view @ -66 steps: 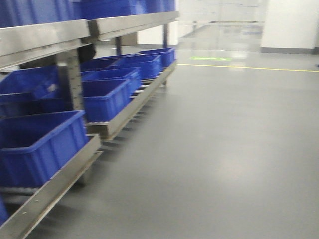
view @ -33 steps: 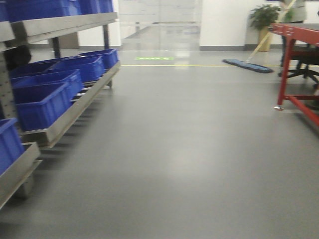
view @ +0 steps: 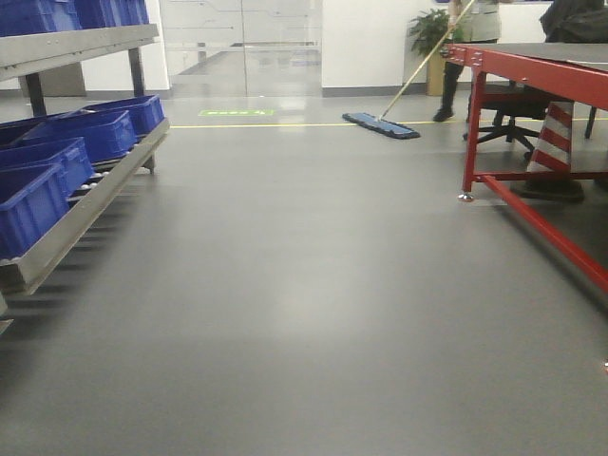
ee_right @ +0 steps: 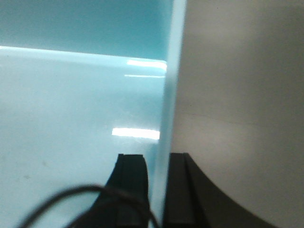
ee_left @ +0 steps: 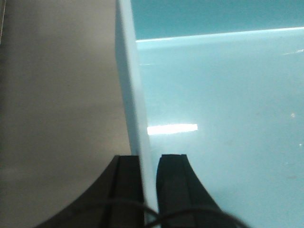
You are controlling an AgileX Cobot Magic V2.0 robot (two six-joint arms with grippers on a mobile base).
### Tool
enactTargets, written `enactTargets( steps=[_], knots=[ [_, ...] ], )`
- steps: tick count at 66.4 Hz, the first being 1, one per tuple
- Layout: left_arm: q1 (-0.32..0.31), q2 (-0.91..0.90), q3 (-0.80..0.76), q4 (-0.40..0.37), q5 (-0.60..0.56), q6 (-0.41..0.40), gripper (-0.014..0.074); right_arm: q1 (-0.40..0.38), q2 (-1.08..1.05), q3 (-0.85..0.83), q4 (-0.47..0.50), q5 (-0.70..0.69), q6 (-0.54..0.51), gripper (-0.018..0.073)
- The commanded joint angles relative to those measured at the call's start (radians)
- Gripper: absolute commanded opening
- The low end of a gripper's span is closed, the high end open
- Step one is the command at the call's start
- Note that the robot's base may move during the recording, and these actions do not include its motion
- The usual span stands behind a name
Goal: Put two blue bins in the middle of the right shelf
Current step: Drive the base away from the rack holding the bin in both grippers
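Note:
A pale light-blue bin fills the left wrist view, its smooth floor catching a lamp's glare. My left gripper is shut on the bin's thin left wall, one finger inside and one outside. In the right wrist view the same pale bin shows from the other side. My right gripper is shut on its right wall. Grey floor lies beyond both walls. Whether a second bin is nested under it I cannot tell. The front view shows neither the bin nor my grippers. The right shelf is out of view.
A steel rack with several dark blue bins runs along the left. A red-framed table stands at the right, a striped cone under it. A flat mop and a person are at the back. Grey floor lies ahead.
The front view has swung right: the rack with dark blue bins slid to the left edge, and the red table, mop and person came into view.

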Motion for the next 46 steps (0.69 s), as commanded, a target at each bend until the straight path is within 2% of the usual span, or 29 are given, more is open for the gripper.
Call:
enactTargets(
  steps=[1, 46],
  knots=[
    [-0.004, -0.016, -0.012, -0.025, -0.033, 0.013, -0.0111, -0.002, -0.007, -0.010, -0.007, -0.048, -0.012, -0.0153],
    [-0.004, -0.016, -0.012, -0.025, -0.033, 0.013, -0.0111, -0.002, -0.007, -0.010, -0.007, -0.048, -0.012, -0.0153]
  ],
)
